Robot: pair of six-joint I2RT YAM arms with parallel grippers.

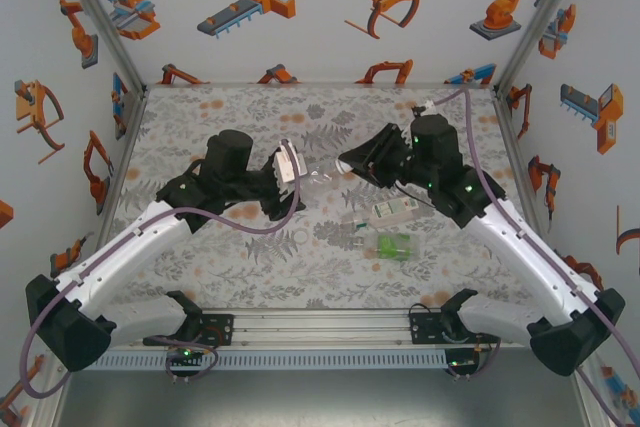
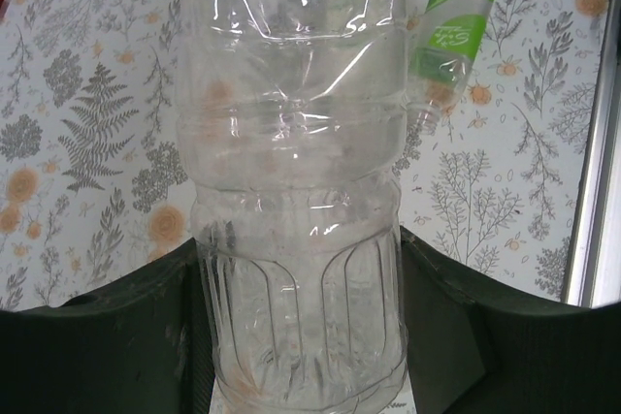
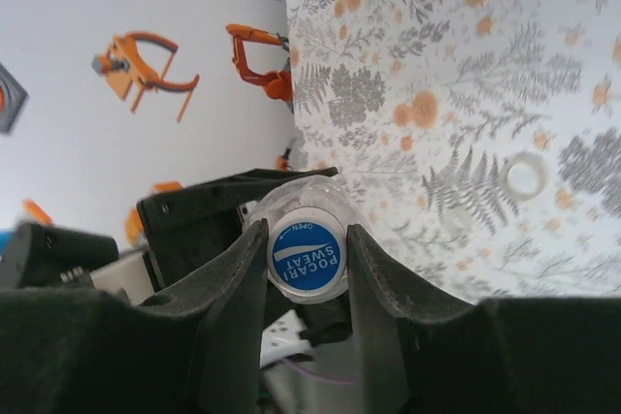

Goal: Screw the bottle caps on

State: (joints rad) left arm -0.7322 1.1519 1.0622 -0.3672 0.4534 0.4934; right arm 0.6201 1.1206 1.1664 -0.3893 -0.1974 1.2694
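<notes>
My left gripper [image 2: 301, 244] is shut on the lower body of a clear ribbed bottle [image 2: 291, 143], held sideways above the middle of the table [image 1: 200, 117]. A blue-topped cap [image 3: 307, 257] printed POCARI SWEAT sits at that bottle's mouth, and my right gripper [image 3: 307, 239] is shut on it, one finger [image 3: 233, 278] on each side. From above, the left gripper [image 1: 290, 169] and right gripper [image 1: 347, 160] face each other with the clear bottle [image 1: 320, 178] spanning the gap between them.
A bottle with a white-and-green label [image 1: 388, 211] [image 2: 446, 31] and a green-tinted bottle [image 1: 393, 245] lie on the floral mat right of centre. A small white ring [image 1: 300, 237] [image 3: 527, 175] rests near them. Sticker-covered walls enclose the table on three sides.
</notes>
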